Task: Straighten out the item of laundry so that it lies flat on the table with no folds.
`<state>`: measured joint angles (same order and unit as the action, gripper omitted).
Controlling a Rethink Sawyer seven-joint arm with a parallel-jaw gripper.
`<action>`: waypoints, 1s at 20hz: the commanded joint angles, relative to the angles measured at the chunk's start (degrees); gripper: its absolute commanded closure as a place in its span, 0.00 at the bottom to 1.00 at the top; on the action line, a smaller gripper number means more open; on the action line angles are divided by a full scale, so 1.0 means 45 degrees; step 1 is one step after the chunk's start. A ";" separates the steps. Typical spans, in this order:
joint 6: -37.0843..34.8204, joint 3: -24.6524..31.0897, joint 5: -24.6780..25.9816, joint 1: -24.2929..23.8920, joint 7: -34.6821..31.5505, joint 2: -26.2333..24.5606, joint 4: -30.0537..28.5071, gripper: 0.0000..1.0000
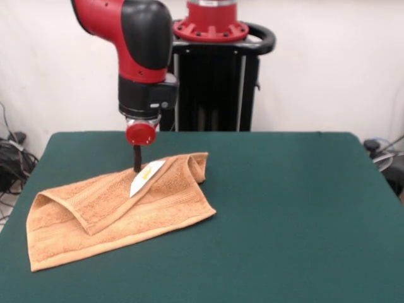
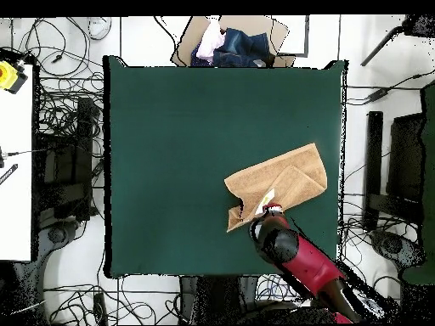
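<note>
While the towel (image 1: pixel 120 211) lay folded over itself on the table (image 1: pixel 290 208), toward 8 o'clock from the table's middle in the front view, the gripper (image 1: pixel 137 165) stood on its upper fold beside the white tag (image 1: pixel 145 177); whether the claw was apart or together cannot be told.
</note>
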<state>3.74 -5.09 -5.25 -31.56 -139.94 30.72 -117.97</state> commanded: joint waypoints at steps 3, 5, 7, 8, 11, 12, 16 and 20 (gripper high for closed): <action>-0.2690 -0.1278 -0.2006 0.1521 -0.2426 0.0287 0.0212 0.00; -0.2801 -0.1348 -0.2169 0.1625 -0.2439 0.0360 0.0205 0.00; -0.2738 -0.1359 -0.2340 0.1753 -0.2495 0.0370 0.0162 0.00; -0.2681 -0.1410 -0.2415 0.1858 -0.2516 0.0344 0.0180 0.00; -0.2853 -0.1491 -0.2585 0.1988 -0.2505 0.0454 0.0224 0.00; -0.3069 -0.1532 -0.2649 0.2021 -0.2476 0.0620 0.0208 0.00; -0.4560 -0.2225 -0.2832 0.2582 -0.2495 0.1954 0.0356 0.00; -0.7946 -0.3290 -0.2519 0.3422 -0.2828 0.3777 0.1139 0.00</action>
<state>-13.51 -14.80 -13.49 -20.64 -139.94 37.97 -117.62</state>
